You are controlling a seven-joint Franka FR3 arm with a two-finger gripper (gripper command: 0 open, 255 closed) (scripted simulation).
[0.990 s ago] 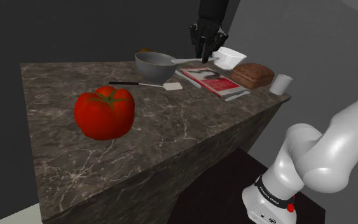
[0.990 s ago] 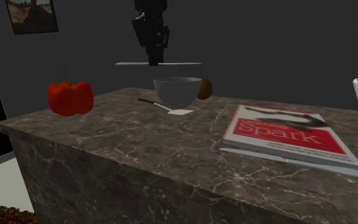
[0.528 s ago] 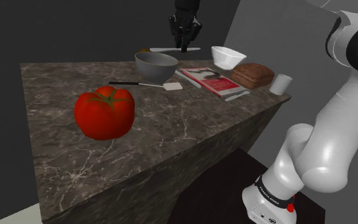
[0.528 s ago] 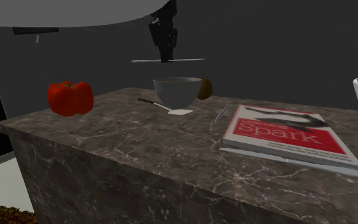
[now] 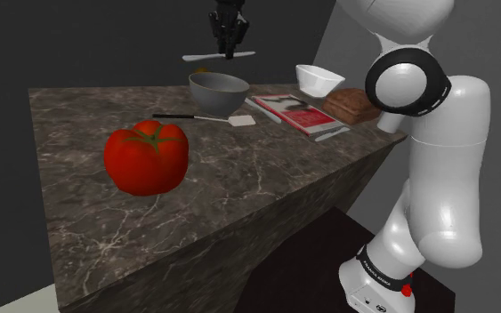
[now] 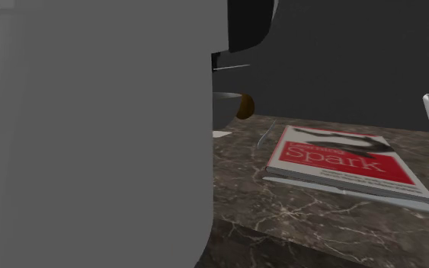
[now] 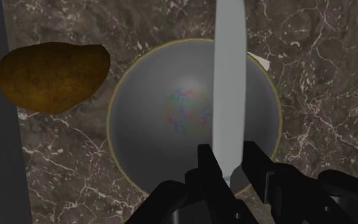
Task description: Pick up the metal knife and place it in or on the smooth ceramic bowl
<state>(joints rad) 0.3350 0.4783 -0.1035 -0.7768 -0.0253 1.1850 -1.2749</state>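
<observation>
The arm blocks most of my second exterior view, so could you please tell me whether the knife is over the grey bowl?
Observer: Yes. In the wrist view the knife hangs lengthwise across the bowl, above its inside.
Operator: Thank you. Is it properly held?
Observer: The gripper clasps the knife between its two fingers.
Operator: And is the knife touching the bowl?
Observer: No. The shoulder view shows the knife about level in the air, well above the bowl's rim.
</observation>
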